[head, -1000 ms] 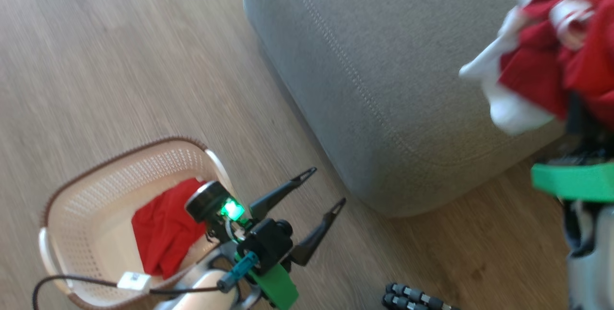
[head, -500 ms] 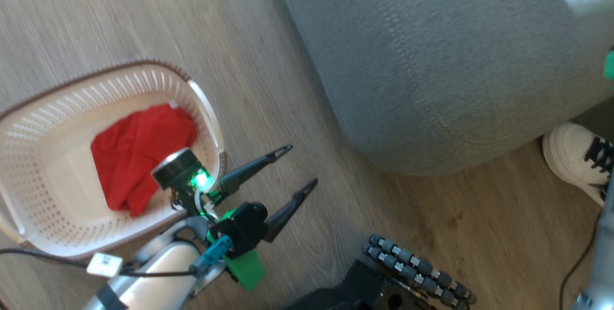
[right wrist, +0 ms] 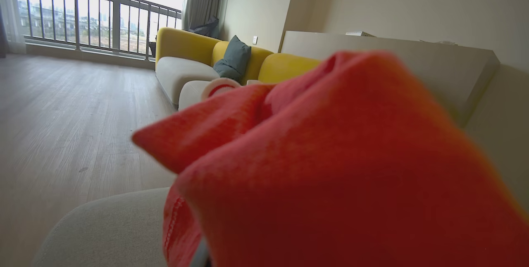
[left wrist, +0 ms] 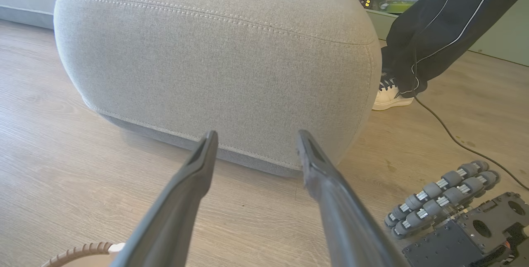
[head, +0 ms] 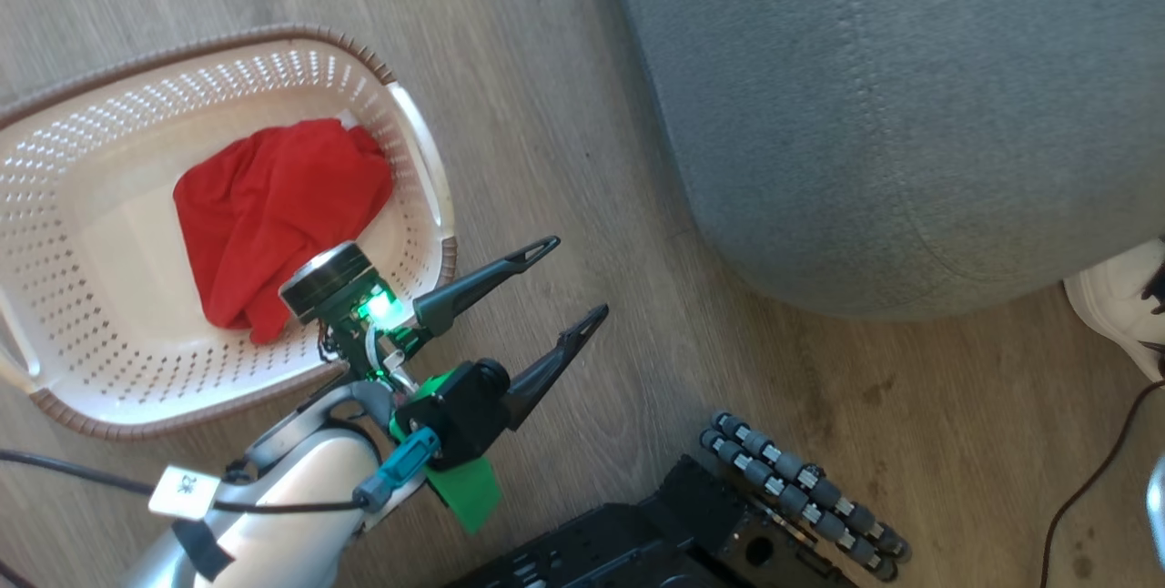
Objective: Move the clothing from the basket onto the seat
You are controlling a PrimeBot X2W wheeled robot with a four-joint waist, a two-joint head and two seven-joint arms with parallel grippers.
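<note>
Left gripper [head: 575,277] hangs spread wide and empty above the floor [head: 546,69], between the basket [head: 423,147] and the seat [head: 865,115]. My right gripper, buried under cloth, seems clenched on one red garment [right wrist: 330,155], raised over the seat's edge. I judge I am mid-carry, and next I must lower and let go. The basket holds the other red garment [head: 273,206], crumpled toward one end.
</note>
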